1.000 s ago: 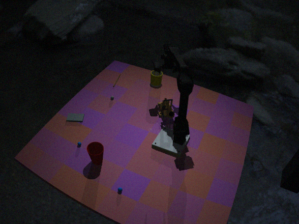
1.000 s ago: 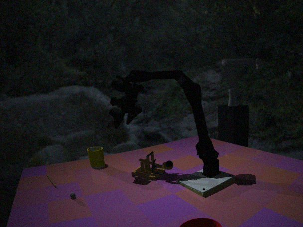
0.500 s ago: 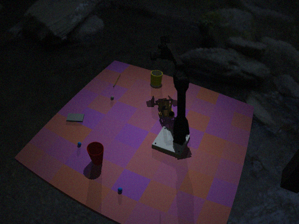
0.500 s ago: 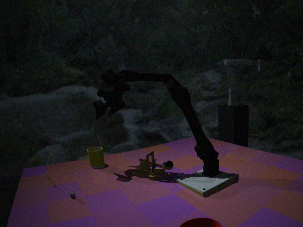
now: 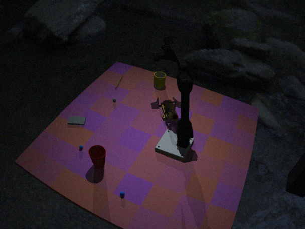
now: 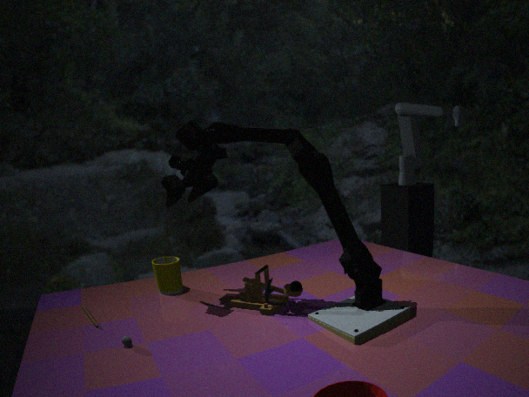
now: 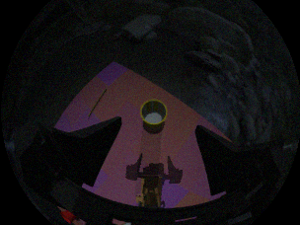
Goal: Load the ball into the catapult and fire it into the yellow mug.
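The tan catapult [image 5: 168, 106] [image 6: 255, 292] stands on the table in front of the arm's base. A dark ball [image 5: 174, 116] [image 6: 296, 286] sits in the cup of its throwing arm, at the end nearer the base. The yellow mug [image 5: 159, 81] [image 6: 168, 275] [image 7: 154, 127] stands upright beyond the catapult's far end, roughly in line with it in the wrist view. Its visible inside shows no ball. My gripper [image 6: 178, 203] [image 7: 160, 124] is open and empty, raised high above the table near the mug's side, well clear of the catapult.
A red cup [image 5: 98, 156] stands at the front left. Two small blue balls [image 5: 81, 147] [image 5: 122, 193] lie near it. A flat grey block [image 5: 77, 120], a small grey ball [image 5: 114, 100] [image 6: 126, 340] and a thin stick [image 5: 119, 82] [image 6: 90, 316] lie on the left. The table's far edge runs behind the mug.
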`<state>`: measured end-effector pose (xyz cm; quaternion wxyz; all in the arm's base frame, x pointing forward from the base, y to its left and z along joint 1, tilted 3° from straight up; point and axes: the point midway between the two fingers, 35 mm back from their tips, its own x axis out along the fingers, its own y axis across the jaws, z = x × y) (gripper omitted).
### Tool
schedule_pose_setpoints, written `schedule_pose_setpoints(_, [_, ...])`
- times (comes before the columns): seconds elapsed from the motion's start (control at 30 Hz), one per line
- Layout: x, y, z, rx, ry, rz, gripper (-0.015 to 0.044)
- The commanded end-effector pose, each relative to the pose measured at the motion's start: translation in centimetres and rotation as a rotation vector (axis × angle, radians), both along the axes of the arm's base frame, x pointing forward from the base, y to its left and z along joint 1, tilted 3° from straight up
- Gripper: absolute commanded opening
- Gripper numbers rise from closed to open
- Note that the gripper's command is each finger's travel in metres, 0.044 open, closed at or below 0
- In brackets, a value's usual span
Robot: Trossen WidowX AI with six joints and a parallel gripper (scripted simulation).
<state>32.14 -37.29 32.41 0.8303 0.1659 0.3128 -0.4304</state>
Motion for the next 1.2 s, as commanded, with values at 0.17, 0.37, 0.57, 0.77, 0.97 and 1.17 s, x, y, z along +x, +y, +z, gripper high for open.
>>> schedule_pose_setpoints(0.17, [0.0,-0.1,0.1,-0.002,-0.004,-0.005,0.0256])
schedule_pose_setpoints(0.37, [0.0,-0.1,0.1,-0.002,-0.004,-0.005,0.0099])
schedule_pose_setpoints(0.57, [0.0,-0.1,0.1,-0.002,-0.004,-0.005,0.0000])
schedule_pose_setpoints(0.77, [0.0,-0.1,0.1,-0.002,-0.004,-0.005,0.0000])
schedule_pose_setpoints(0.97, [0.2,0.6,-0.5,-0.001,0.031,0.016,0.0000])
schedule_pose_setpoints(1.17, [0.6,3.5,-2.6,-0.002,0.172,0.107,0.0000])
